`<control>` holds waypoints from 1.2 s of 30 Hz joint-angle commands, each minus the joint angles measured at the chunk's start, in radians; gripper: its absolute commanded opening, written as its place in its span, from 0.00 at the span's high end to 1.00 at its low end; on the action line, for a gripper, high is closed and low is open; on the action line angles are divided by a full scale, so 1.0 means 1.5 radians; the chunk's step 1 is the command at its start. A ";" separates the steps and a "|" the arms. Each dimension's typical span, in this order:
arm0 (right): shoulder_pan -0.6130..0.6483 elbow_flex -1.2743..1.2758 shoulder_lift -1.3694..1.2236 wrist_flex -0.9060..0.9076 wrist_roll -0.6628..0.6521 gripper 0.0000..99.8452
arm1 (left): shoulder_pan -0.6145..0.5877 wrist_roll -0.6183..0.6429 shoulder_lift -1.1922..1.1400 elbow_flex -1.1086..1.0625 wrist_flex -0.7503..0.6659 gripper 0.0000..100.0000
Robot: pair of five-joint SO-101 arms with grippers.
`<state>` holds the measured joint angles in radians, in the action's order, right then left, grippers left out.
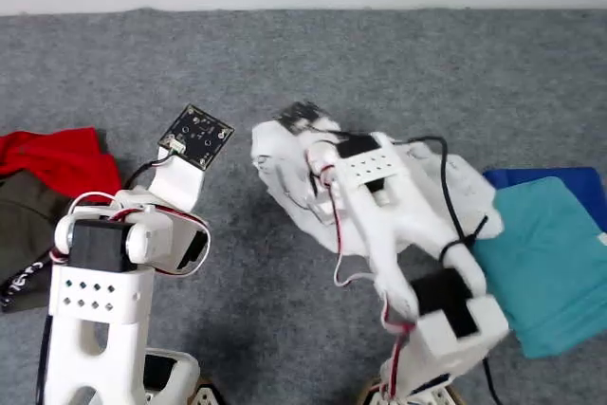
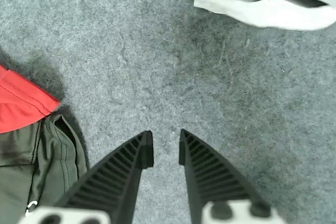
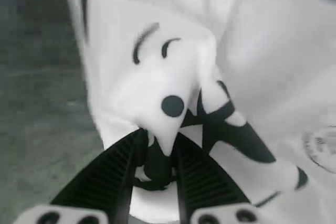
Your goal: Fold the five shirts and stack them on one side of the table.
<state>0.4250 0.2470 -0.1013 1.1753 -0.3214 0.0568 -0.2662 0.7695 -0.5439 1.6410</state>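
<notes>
Shirt fold point(image 3: 157, 72) pinched in right hand point(image 3: 159, 145); left hand point(image 2: 165, 146) ajar, empty.

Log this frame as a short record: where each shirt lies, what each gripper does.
white shirt: crumpled in the middle of the table, unfolded
right gripper: shut on a fold of the white shirt
left gripper: slightly open, holding nothing, above bare table
red shirt: at the high view's left edge, touching dark shirt, both unfolded
teal shirt: folded, lying on blue shirt at the right edge
</notes>
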 commanded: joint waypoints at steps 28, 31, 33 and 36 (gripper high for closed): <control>-0.221 -0.150 0.010 0.052 0.078 0.72 | -0.063 -0.002 0.012 0.027 -0.006 0.91; -0.222 -0.199 0.059 0.137 0.077 0.72 | -0.063 -0.002 0.012 0.026 -0.007 0.91; -0.211 -0.205 0.098 0.173 0.077 0.72 | -0.063 -0.002 0.011 0.026 -0.009 0.91; -0.173 -0.203 0.141 0.206 0.078 0.72 | -0.063 -0.002 0.011 0.026 -0.009 0.91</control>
<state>0.1212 -0.0169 0.0199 1.4362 -0.2094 -0.0292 -0.2662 0.7695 -0.5439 1.6410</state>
